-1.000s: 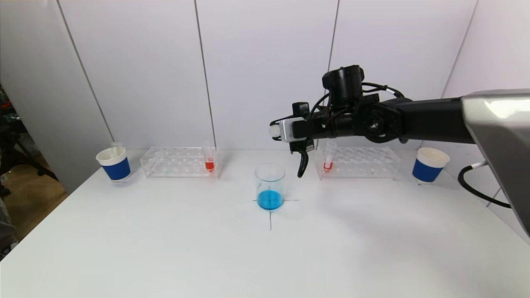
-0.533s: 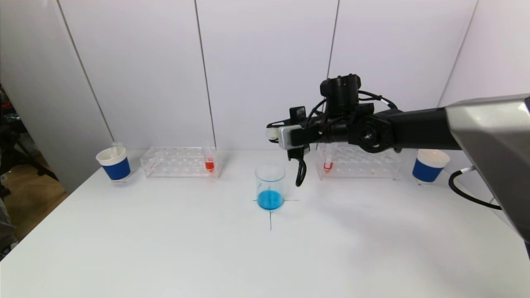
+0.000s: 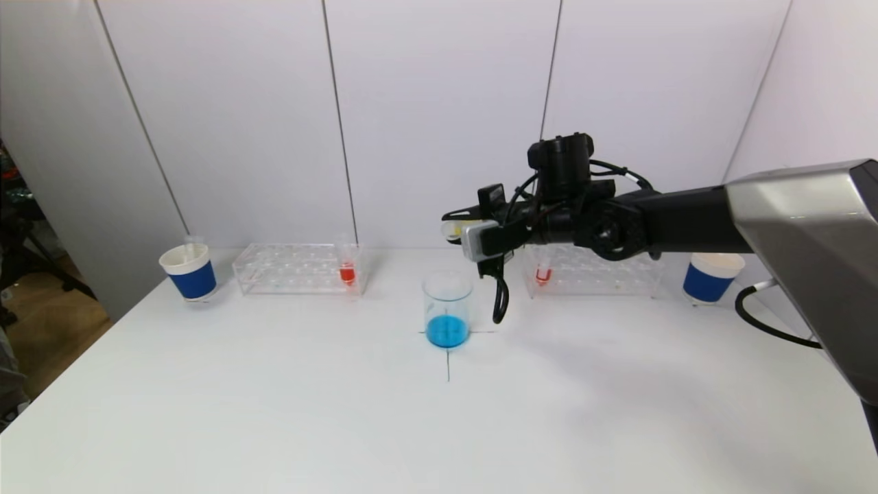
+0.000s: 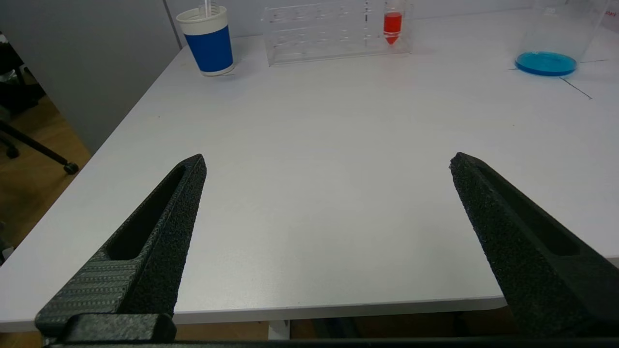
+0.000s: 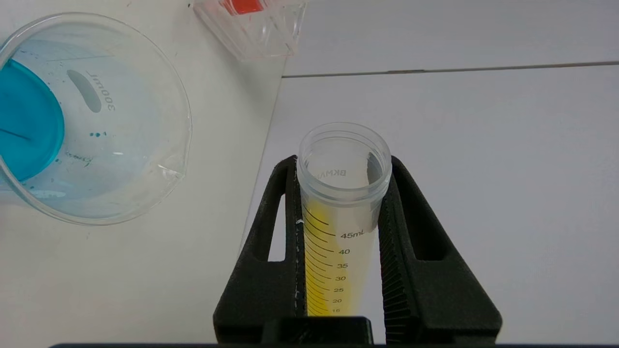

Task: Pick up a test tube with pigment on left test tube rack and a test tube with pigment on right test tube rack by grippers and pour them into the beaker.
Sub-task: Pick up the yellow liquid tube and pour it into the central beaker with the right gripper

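Right end effector (image 5: 338, 203) is clamped on a test tube (image 5: 341, 212) with yellow pigment, fingers (image 5: 416, 270) pressed on both sides of the barrel just under the open rim. Tube is tipped close to horizontal, above and just to the right of the beaker (image 3: 447, 309), mouth toward it; yellow liquid lies along the lower wall, none at the rim. Beaker sits mid-table on a drawn cross mark, shallow layer of blue liquid at the bottom, blue specks on the inner wall. Left test tube rack (image 3: 296, 269) is near the far edge, left of centre, one tube with red pigment (image 3: 347, 269) standing upright at its right end. Right test tube rack (image 3: 597, 269) is near the far edge, right of centre, partly behind the arm, one red tube (image 3: 544, 267) upright at its left end. Blue paper cup (image 3: 189, 272) toward the far left corner has a clear tube standing in it; a second blue cup (image 3: 710, 274) toward the far right corner, contents not visible. Left end effector (image 4: 326, 166) hangs over the near left edge of the table (image 3: 274, 412), jaws wide apart, holding nothing.
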Available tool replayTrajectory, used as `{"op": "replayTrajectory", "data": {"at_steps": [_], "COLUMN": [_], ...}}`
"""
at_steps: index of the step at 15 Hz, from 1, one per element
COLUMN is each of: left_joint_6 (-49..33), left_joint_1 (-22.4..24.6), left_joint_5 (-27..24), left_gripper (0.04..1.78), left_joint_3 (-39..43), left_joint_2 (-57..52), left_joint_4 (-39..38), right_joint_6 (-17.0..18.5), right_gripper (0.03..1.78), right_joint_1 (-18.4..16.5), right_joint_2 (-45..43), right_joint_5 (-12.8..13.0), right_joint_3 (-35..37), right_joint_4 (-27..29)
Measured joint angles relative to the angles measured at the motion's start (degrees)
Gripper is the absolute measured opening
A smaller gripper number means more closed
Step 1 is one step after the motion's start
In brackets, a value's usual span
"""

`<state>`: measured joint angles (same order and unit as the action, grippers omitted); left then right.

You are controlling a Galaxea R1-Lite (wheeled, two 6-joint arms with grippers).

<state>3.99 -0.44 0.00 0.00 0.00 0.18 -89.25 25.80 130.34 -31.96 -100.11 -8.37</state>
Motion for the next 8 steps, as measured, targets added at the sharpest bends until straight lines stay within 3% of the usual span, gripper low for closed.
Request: {"op": "replayTrajectory", "data": {"at_steps": [8], "left_joint_6": [0.0], "left_joint_1": [0.0], "left_joint_5": [0.0], "left_gripper": [1.76], "left_joint_3": [0.0], "left_joint_2": [0.0], "left_joint_4": [0.0], "right_joint_6": [-4.7], "right_gripper": [0.49], "right_joint_1": [0.0], "right_joint_2": [0.6], "right_joint_5": [-0.1], "right_joint_3": [0.1], "right_joint_4": [-2.1]}}
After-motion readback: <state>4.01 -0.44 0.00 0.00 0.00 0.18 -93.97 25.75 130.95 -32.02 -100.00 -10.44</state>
